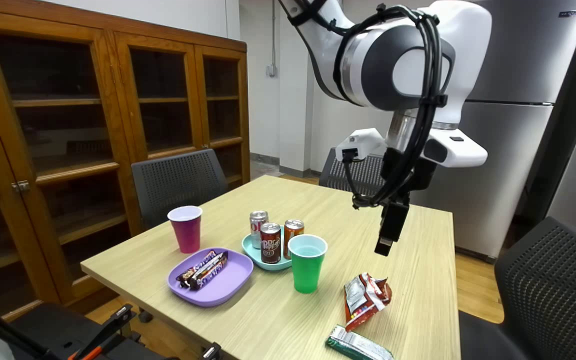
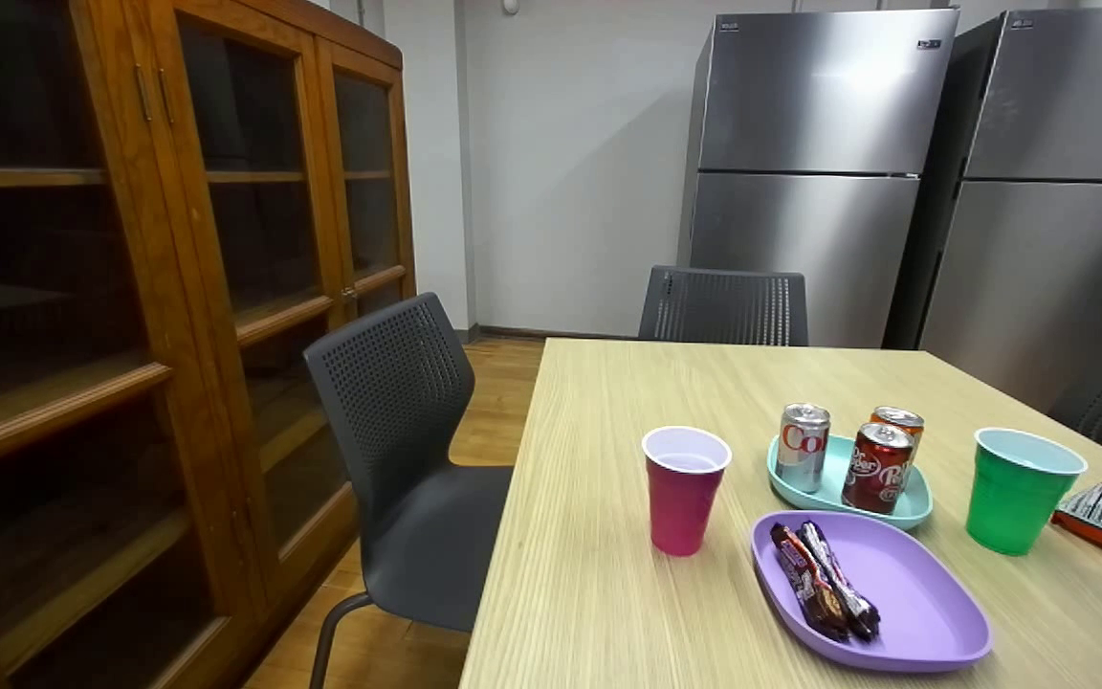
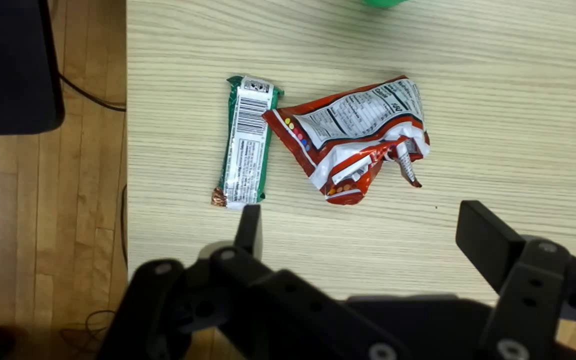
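- Pale wooden table (image 1: 288, 195) spread out below me, firm and flat: any descent here calls, I judge, for a slow, straight line, stopping short of the wood.
- My gripper (image 3: 360, 227) hangs over it, jaws spread wide, nothing between them, touching nothing; good, because that width gives me margin over a floppy wrapper.
- Green cup (image 1: 308, 267), upright, near the gripper but apart: a careless sideways swing could tip it, so I want any path steep.
- And here it is, nearest of all, the red packet (image 3: 353, 130), crumpled on the tabletop, further up the wrist view than the jaws! Centring over its printed middle looks wisest; the foil should give, so a light squeeze suits.
- Green-wrapped bar (image 3: 245, 142), just beside the packet, whose pointed corner reaches its edge; touching or merely overlapping, I can't tell. Careful, a jaw there could catch both.
- Smallest, the packet's curled flap (image 3: 407, 162): flimsy, I'd guess, and a poor hold.
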### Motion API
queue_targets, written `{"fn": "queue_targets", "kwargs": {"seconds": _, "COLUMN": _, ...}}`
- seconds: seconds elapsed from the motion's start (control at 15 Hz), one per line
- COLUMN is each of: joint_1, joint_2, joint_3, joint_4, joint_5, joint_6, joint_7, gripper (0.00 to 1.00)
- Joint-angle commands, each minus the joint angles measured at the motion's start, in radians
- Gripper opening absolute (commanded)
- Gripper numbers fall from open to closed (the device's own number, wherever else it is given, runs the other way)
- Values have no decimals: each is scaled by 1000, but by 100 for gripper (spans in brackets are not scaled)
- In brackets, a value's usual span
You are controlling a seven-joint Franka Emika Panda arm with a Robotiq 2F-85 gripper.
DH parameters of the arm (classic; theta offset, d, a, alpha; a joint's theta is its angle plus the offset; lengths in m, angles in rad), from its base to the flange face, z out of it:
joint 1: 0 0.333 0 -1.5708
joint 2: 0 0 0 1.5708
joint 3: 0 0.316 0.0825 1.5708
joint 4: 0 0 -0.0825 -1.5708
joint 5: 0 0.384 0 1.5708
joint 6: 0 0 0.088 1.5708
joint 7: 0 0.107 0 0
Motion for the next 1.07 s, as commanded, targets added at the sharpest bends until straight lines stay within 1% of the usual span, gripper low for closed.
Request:
{"fn": "queue_targets", "kwargs": {"seconds": 0.0, "joint_1": -17, "joint_2": 9, "joint_3": -2, "joint_4": -21, "joint_5": 14, "joint_6": 27, "joint_7": 80, "gripper": 100}}
{"fn": "queue_targets", "kwargs": {"seconds": 0.33, "joint_1": -31, "joint_2": 68, "joint_3": 1, "joint_4": -21, "joint_5": 39, "joint_6": 55, "joint_7": 109, "gripper": 100}}
{"fn": "queue_targets", "kwargs": {"seconds": 0.67, "joint_1": -37, "joint_2": 141, "joint_3": 11, "joint_4": -15, "joint_5": 97, "joint_6": 119, "joint_7": 88, "gripper": 100}}
{"fn": "queue_targets", "kwargs": {"seconds": 1.0, "joint_1": -38, "joint_2": 203, "joint_3": 9, "joint_4": -8, "joint_5": 126, "joint_6": 156, "joint_7": 93, "gripper": 100}}
